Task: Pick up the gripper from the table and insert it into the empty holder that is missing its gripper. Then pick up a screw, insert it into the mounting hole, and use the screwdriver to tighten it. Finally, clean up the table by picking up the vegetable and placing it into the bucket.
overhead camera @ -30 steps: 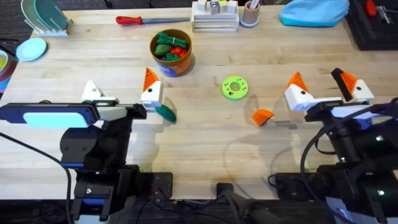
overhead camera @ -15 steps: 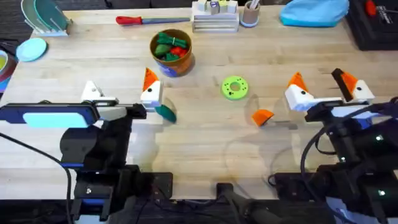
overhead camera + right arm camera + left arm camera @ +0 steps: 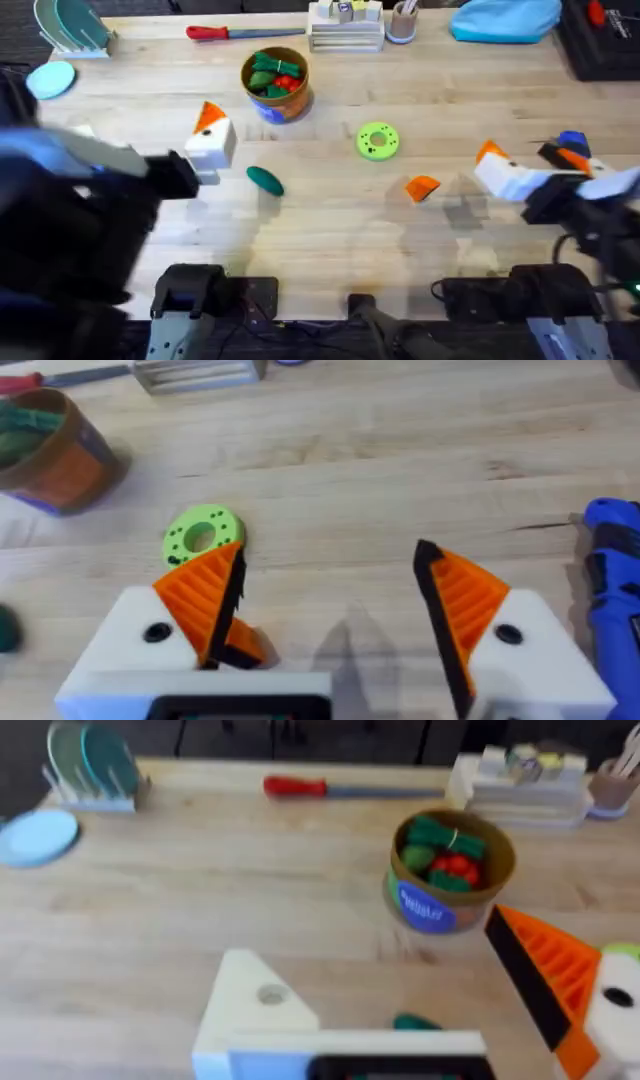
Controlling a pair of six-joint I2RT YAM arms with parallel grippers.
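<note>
With its pads spread, the right tool hung just above the loose orange fingertip and, I judged, needed centring over it before pinching.

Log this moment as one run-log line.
loose gripper: on table, unpicked | holder: no tip | right gripper: open above table | vegetable: on table | bucket: upright

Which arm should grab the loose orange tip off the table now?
Right. Its tool is open and near the loose orange tip, which also shows just beneath its fingers in the right wrist view. The left tool is across the table.
</note>
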